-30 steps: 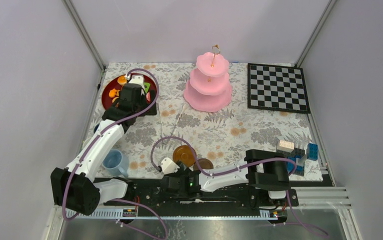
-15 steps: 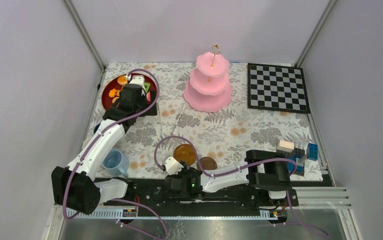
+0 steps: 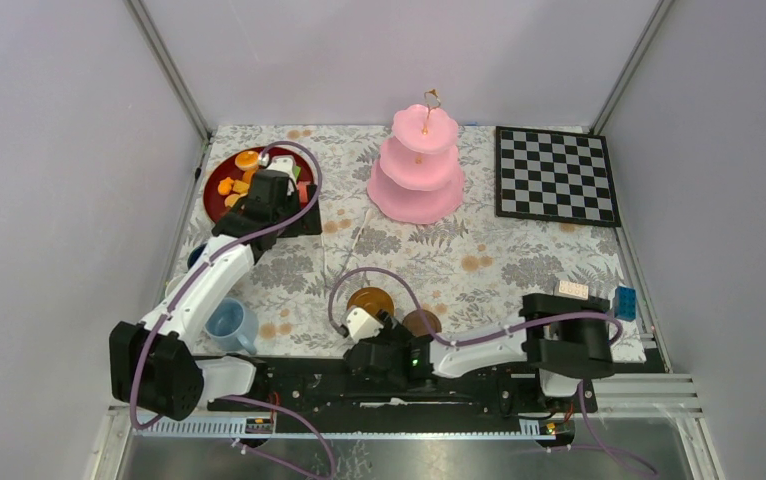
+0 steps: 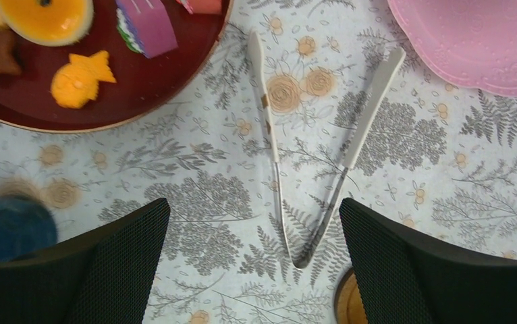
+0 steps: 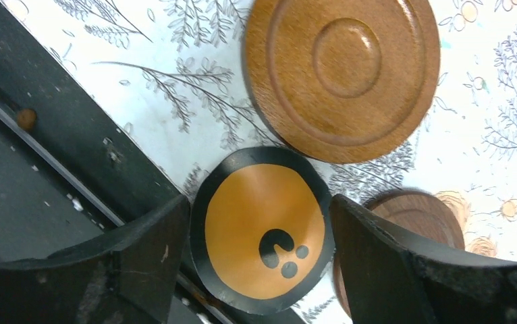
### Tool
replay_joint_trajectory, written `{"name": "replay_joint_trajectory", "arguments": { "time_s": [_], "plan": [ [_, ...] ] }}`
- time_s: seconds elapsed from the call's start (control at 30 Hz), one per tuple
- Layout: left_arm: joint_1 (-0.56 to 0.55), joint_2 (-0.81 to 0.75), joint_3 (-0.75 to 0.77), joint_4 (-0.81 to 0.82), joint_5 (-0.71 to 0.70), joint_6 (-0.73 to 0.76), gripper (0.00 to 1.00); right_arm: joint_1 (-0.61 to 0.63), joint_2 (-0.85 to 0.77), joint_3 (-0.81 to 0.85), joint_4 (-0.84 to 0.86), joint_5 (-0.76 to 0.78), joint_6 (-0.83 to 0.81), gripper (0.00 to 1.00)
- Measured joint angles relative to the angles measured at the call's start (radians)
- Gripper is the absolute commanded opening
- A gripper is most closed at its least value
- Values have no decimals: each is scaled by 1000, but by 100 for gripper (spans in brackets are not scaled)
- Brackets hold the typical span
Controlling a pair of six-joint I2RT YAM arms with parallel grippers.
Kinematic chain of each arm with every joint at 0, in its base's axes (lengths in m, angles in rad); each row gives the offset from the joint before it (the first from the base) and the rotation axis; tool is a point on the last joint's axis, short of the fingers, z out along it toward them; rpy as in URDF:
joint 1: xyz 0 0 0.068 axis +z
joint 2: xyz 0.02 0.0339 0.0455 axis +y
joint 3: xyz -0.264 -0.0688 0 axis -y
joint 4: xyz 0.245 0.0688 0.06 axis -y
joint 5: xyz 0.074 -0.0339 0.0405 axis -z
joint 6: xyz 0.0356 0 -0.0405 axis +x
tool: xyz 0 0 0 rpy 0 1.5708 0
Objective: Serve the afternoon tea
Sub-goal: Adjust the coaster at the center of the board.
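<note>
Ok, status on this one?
Left tool open above tongs. Right tool open astride orange disc by saucers. Cake stand bare. Nothing blocking.

The table's floral cloth carries a pink cake stand, chessboard, dark red tray, tongs, brown saucers, blue cup and blocks

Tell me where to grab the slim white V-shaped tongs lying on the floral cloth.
Probably come from straight above and close across both arms of the tongs near the bend, where they run closest. They lie flat on the cloth, blades splayed toward the dark red tray and the pink cake stand, bend nearest the open left gripper, whose fingers stand well above the cloth.
</note>
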Motion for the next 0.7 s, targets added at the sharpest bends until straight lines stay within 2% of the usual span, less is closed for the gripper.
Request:
{"name": "replay_joint_trajectory", "arguments": {
  "time_s": [0.23, 0.37, 0.5, 0.7],
  "plan": [
    [0, 8, -71, 21, 74, -95, 99, -51, -157, -122, 66, -116, -168, 87],
    [1, 20, -126, 34, 77, -170, 99, -56, -222, -175, 104, -167, -227, 77],
    [4, 77, -131, 58, 82, -209, 99, -70, -307, -226, 125, -191, -243, 85],
    [-16, 243, -125, 119, 106, -194, 99, -131, -526, -325, 212, -245, -218, 94]
  ]
}}
